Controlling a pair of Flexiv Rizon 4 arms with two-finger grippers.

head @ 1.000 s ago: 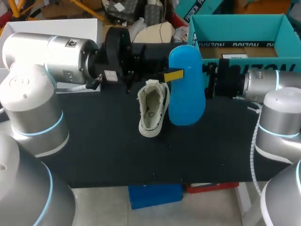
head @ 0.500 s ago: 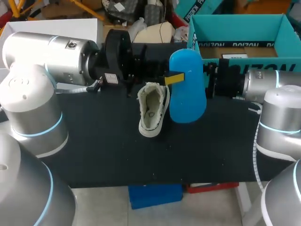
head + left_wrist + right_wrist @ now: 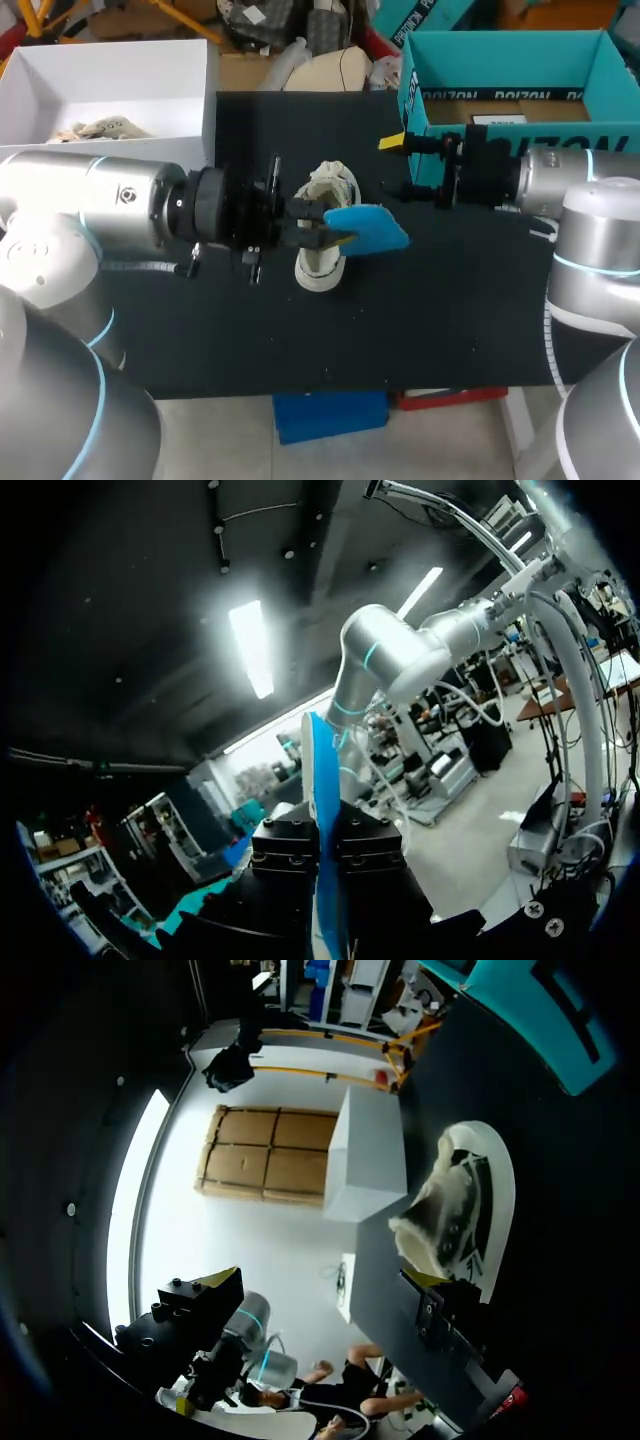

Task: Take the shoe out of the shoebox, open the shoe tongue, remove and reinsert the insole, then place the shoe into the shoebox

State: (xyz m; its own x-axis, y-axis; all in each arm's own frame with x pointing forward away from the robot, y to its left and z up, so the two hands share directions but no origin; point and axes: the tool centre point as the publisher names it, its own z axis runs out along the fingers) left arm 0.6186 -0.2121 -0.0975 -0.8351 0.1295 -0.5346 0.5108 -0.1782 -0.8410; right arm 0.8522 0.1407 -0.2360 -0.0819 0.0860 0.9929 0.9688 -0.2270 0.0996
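Near the middle of the black counter (image 3: 460, 300), the white fabric shoe (image 3: 330, 185) lies lengthwise front to back. Well above it the left tool (image 3: 335, 235) clamps the blue foam insole (image 3: 372, 228), seemingly crosswise to the shoe; the right tool (image 3: 405, 165) is open.

Robotics lab: robot arms (image 3: 110, 205) over black table (image 3: 400, 330).

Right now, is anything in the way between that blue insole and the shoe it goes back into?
Nothing visible. The blue insole, clamped in the left pincer, hangs well above the white shoe with nothing between them. The right pincer is open and apart, near the teal shoebox.
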